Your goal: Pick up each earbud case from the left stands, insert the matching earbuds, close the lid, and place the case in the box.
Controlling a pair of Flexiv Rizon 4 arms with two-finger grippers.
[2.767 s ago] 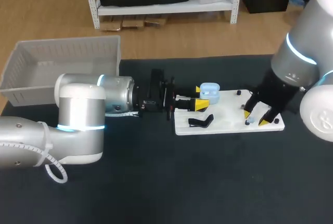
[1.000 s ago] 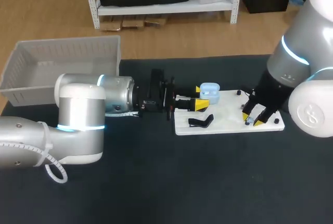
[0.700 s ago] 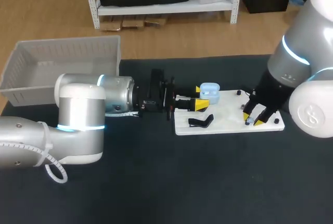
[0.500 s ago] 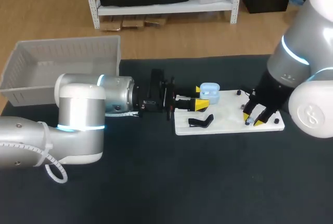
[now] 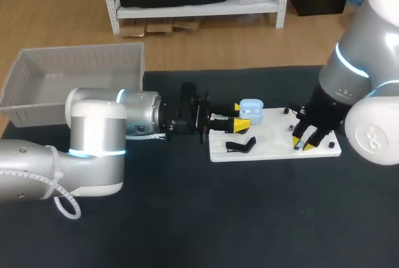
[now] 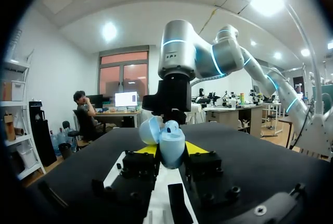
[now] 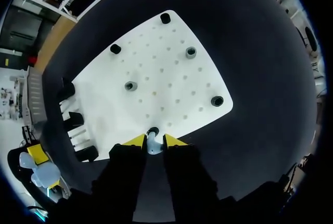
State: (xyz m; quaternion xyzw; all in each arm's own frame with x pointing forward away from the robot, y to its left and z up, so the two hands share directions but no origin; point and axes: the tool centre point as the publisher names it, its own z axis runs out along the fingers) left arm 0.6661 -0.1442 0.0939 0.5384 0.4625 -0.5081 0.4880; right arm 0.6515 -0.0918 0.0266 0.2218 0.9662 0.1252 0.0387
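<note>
Where right tool (image 7: 153, 141) pinches, the earbud (image 7: 152, 136) sits.

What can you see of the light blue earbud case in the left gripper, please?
The earbud case is light blue and rounded, glossy plastic by its look. Its lid is open, tipped back on the hinge. It stands upright, clamped between the yellow tips of the left gripper, over the left end of the white board. Whether earbuds sit inside cannot be seen.

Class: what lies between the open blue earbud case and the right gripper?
Head view: between earbud case and right gripper runs bare white board, with a small dark peg on it.
</note>
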